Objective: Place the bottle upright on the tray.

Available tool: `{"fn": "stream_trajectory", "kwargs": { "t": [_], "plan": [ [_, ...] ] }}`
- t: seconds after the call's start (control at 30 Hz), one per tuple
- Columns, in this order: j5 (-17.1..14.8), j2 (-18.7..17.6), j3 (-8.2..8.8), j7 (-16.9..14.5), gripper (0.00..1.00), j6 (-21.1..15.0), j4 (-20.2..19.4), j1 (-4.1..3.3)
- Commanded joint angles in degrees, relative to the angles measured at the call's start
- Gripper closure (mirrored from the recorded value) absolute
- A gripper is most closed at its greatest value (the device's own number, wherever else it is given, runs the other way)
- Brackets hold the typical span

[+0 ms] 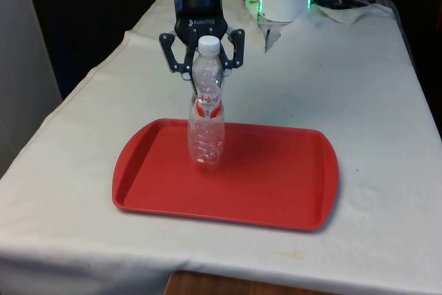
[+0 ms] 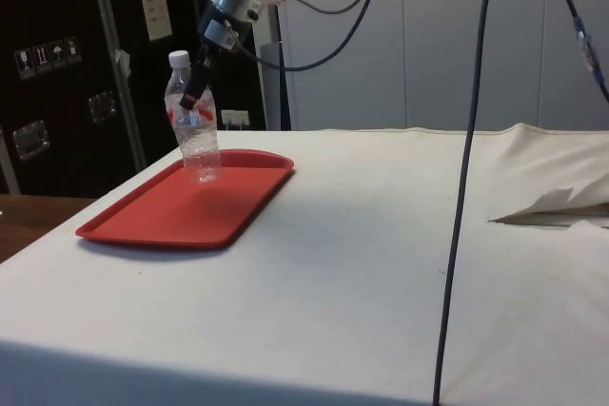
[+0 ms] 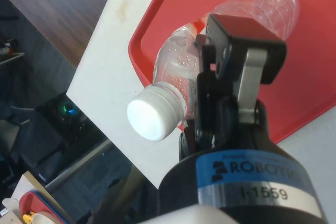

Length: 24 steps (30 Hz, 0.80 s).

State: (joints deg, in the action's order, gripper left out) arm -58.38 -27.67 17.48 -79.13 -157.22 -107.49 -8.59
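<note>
bottle [image 1: 206, 119] upright on tray [image 1: 276, 184], jaws clamped on it

I see the table [image 1: 373, 101] under its white cloth [image 2: 400, 263]. A red tray [image 1: 276, 184] lies flat on it near the front edge. A fold of cloth [image 2: 552, 206] rumples one side.

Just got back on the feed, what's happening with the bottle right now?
The gripper sits around the upper part of the clear plastic bottle, just below its white cap. The bottle stands upright on the red tray, toward the front view's left half, with its base on the tray surface. The tray lies on the white cloth. The gripper is clamped on the bottle.
</note>
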Motion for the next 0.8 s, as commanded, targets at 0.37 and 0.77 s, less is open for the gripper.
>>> {"fn": "stream_trajectory", "kwargs": {
  "t": [0.37, 0.77],
  "plan": [
    [-0.1, 0.0, 0.00, -0.1, 0.66, -0.1, -0.1, -0.11],
    [-0.3, -0.3, -0.17, -0.1, 0.66, 0.0, 0.0, -0.17]
  ]
}}
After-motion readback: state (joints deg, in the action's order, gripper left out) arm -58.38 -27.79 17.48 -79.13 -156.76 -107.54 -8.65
